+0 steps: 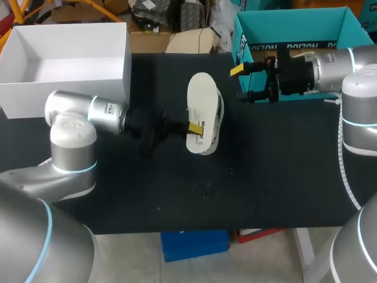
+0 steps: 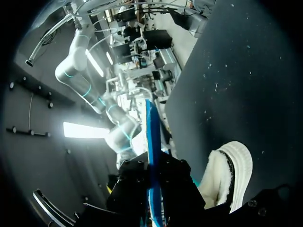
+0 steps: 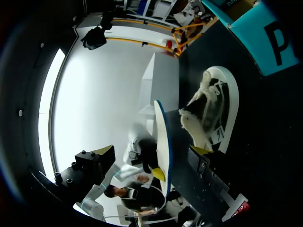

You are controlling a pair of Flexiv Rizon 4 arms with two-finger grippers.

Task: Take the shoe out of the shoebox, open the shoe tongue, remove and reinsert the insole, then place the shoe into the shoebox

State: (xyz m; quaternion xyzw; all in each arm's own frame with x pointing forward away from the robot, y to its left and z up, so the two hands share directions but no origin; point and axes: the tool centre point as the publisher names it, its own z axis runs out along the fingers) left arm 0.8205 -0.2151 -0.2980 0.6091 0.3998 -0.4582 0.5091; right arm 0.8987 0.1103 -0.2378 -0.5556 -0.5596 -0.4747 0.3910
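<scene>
At desk (image 1: 265,177) middle, shoe (image 1: 205,112) stands upright, out of teal shoebox (image 1: 294,29). Our left claw (image 1: 196,125) holds its insole. Our right claw (image 1: 240,82) gapes wide, empty, opposite shoe, probably for tongue.

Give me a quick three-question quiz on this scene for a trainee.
1. True or false: the shoe lies inside the teal shoebox.
2. Which arm grips the shoe? A left, B right, C neither.
3. Fill in: the right gripper hangs beside the teal shoebox with its jaws ___.
Key: 1 false, it is out on the table. 2 C, neither. 3 open.
</scene>
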